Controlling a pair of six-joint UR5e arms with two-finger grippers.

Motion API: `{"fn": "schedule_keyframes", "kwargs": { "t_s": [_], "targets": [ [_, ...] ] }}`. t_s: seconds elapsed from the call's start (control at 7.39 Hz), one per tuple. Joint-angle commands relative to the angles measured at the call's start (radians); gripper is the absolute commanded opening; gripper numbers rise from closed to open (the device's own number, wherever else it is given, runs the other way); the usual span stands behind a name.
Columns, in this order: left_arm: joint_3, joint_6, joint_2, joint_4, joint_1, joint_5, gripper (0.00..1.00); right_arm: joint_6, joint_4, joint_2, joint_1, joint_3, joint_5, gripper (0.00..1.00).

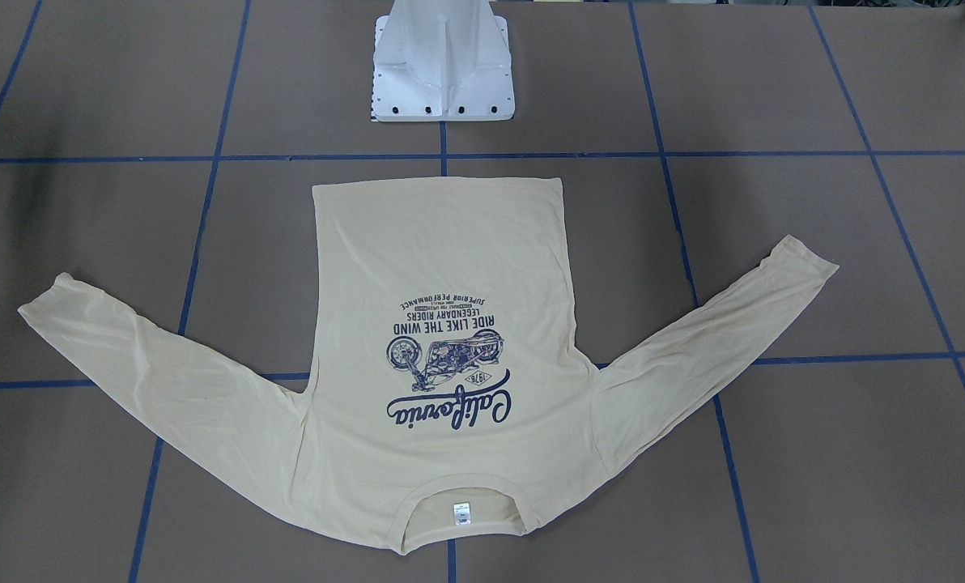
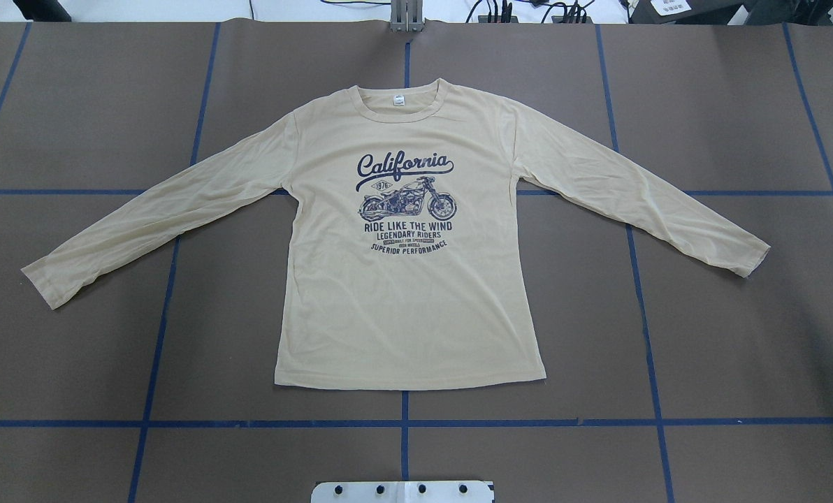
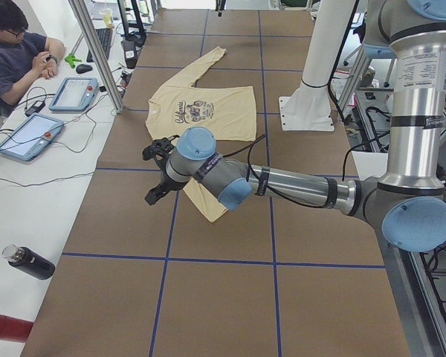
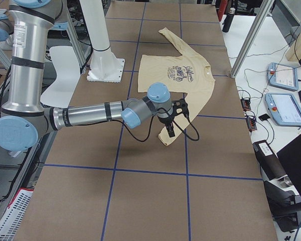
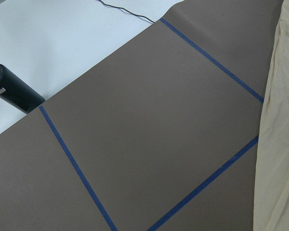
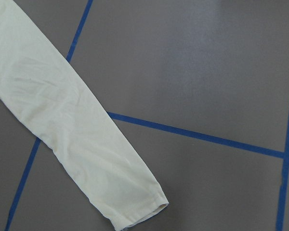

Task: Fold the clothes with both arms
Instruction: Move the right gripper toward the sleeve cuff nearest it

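Note:
The pale cream-yellow long-sleeved T-shirt [image 2: 402, 314] lies flat on the brown table, print up, both sleeves spread out. Its collar with the white neck label [image 1: 461, 513] is on the side away from the robot's base. The left gripper [image 3: 154, 178] hangs above the table beside the near sleeve in the exterior left view. The right gripper [image 4: 174, 123] hangs over the other sleeve's cuff in the exterior right view. Neither shows in the overhead or front views, but both are open. The left wrist view shows a sleeve edge [image 5: 279, 144]; the right wrist view shows a sleeve with its cuff [image 6: 72, 130].
The white pedestal base [image 1: 442, 73] stands by the shirt's hem. Blue tape lines cross the table. A black bottle [image 3: 30, 262] and a red one [image 3: 0, 327] lie off the table's edge. An operator [image 3: 15, 52] sits by control tablets [image 3: 30, 137].

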Motion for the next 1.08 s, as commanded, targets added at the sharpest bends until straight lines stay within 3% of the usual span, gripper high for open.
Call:
{"fn": "schedule_keyframes", "kwargs": {
  "t_s": [0.0,0.27,0.41,0.81,0.95],
  "targets": [
    [0.004,0.001,0.005,-0.006,0.0,0.001,1.0,0.233,0.271,0.005,-0.204,-0.131,-0.222,0.99],
    [0.002,0.003,0.009,-0.007,0.0,-0.001,1.0,0.251,0.476,0.022,-0.22,-0.309,-0.239,0.98],
    [0.004,0.004,0.009,-0.006,0.0,-0.001,1.0,0.251,0.49,0.034,-0.243,-0.331,-0.268,0.97],
    [0.005,0.009,0.013,-0.013,0.0,0.001,1.0,0.251,0.491,0.034,-0.295,-0.333,-0.314,0.77],
    [0.007,0.011,0.013,-0.019,0.0,0.001,1.0,0.251,0.491,0.034,-0.306,-0.333,-0.331,0.77]
  ]
}}
